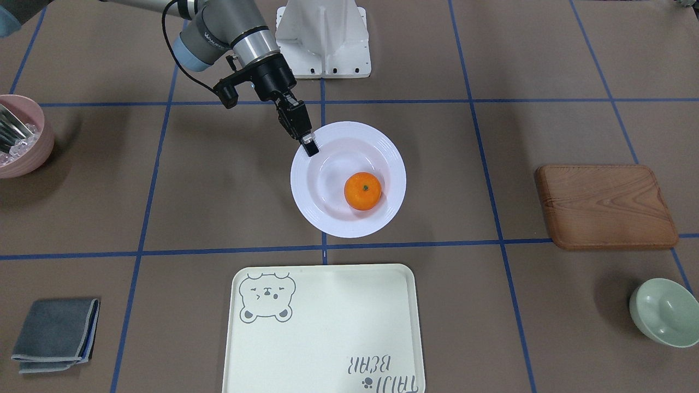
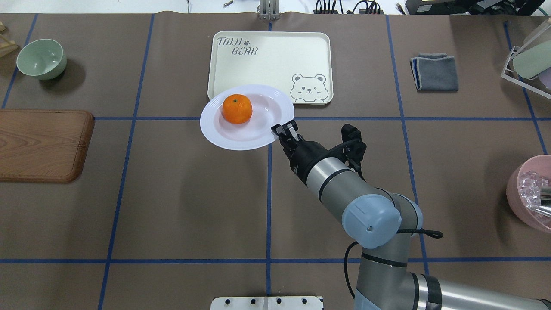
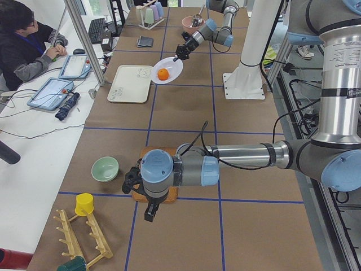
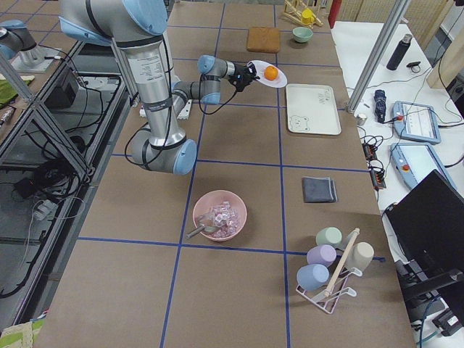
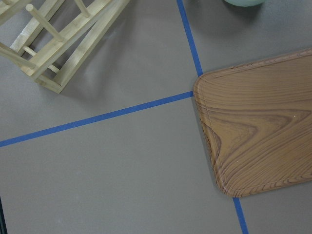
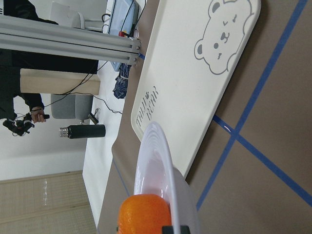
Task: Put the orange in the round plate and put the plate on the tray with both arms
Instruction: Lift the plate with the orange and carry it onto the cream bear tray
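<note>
The orange [image 1: 362, 190] lies in the sunken centre of the white round plate [image 1: 327, 218]. My right gripper [image 1: 309, 146] is shut on the plate's rim on the robot side, with the plate [image 2: 211, 129] held well above the table. The cream bear tray [image 1: 327, 327] lies just beyond the plate, with nothing on it. In the right wrist view the plate [image 6: 161, 161] shows edge-on with the orange [image 6: 145, 212] in it and the tray [image 6: 195, 92] behind. My left gripper [image 3: 149, 213] hangs over the wooden board's corner; it is open.
A brown wooden board [image 2: 41, 144] and a pale green bowl [image 2: 41, 58] are on the robot's left. A pink bowl [image 2: 531, 193] and a folded grey cloth [image 2: 434, 72] are on its right. A wooden rack [image 5: 58, 44] stands near the board.
</note>
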### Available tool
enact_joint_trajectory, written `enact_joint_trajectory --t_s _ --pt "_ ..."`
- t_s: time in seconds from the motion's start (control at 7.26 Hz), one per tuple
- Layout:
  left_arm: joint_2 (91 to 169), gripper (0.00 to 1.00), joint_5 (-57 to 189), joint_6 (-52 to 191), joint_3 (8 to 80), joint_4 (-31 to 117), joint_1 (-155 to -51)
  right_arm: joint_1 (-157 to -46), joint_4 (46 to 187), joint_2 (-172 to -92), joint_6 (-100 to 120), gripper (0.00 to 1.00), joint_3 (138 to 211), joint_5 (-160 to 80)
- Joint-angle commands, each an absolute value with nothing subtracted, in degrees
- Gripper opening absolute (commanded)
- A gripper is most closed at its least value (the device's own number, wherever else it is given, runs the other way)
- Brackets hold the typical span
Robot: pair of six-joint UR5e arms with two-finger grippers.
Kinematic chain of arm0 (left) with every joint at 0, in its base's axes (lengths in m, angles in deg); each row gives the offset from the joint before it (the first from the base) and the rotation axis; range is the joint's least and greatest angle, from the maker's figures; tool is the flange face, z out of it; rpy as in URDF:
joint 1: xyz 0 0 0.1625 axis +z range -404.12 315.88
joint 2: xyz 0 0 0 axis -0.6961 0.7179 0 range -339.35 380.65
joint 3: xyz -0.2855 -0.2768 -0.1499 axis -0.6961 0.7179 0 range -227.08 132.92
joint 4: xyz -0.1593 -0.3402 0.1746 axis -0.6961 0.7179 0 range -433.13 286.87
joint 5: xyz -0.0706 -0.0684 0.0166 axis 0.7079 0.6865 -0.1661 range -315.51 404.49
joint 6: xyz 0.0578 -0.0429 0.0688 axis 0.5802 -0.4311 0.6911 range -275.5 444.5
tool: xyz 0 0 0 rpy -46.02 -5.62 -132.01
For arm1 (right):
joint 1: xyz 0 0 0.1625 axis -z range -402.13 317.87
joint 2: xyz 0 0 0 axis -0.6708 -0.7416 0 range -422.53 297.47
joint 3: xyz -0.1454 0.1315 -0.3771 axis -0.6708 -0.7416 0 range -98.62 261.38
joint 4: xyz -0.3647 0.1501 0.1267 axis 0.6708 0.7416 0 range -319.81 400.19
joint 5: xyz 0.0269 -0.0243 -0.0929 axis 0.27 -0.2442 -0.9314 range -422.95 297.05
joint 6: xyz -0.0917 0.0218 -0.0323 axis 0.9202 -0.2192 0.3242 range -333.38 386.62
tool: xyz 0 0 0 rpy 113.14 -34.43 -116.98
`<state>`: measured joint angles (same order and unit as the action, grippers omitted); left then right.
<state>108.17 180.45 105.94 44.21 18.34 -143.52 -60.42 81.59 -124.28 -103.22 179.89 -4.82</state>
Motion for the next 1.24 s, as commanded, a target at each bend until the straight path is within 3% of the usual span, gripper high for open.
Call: enact_joint_trajectory --t_s 0.0,0.55,0.83,0.96,1.1 --pt "107.7 1.0 180.5 105.9 44.9 18.4 -143.5 -64.0 82.2 -116.2 -107.7 0.0 166.5 -10.1" --pt "107.6 1.0 180.5 105.8 45.8 18.3 -143.4 -69.8 92.4 -98.9 -123.1 0.0 140.3 -14.2" --pt "107.7 1.0 180.5 105.7 45.8 18.3 -143.4 -70.1 92.4 -97.2 -125.1 0.0 137.2 -14.3" --pt "107.7 1.0 180.5 105.7 45.8 18.3 -143.4 -70.4 92.4 -97.2 -128.2 0.23 137.2 -14.3" --pt "107.7 1.0 180.5 105.7 45.8 18.3 -143.4 -70.3 92.5 -97.3 -127.6 0.27 137.9 -13.5"
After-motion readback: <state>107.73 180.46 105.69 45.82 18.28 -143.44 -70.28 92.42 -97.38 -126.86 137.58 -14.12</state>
